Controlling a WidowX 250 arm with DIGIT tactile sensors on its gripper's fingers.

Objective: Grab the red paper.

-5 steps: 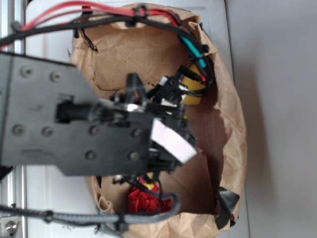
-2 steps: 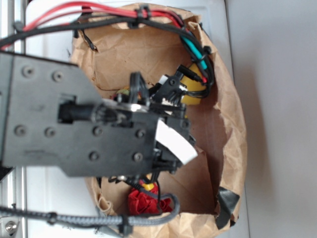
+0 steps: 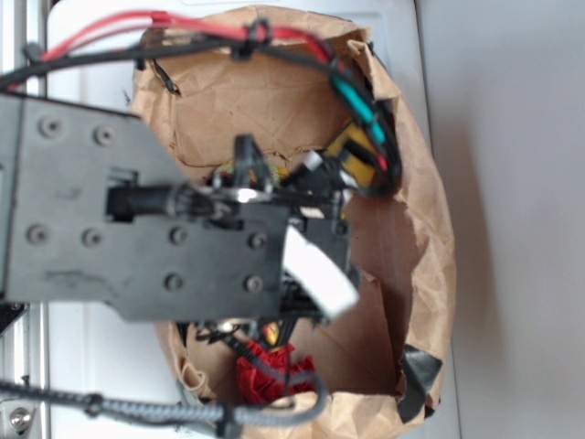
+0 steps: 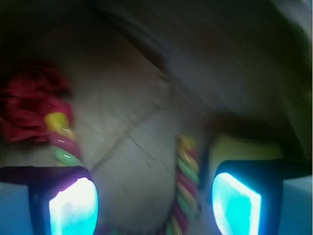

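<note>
The claw gapes empty, pads wide apart, in a blurred wrist view. The arm hides part of the paper bag. The creased red paper lies at left, touching the twisted rope toy.

We see a white surface along the left and top of the exterior frame, with a grey area to the right. On it sits an open brown paper bag, filling the middle of the frame from top to bottom edge. Its crumpled rim is torn at the right, and black tape patches its lower right corner.
</note>
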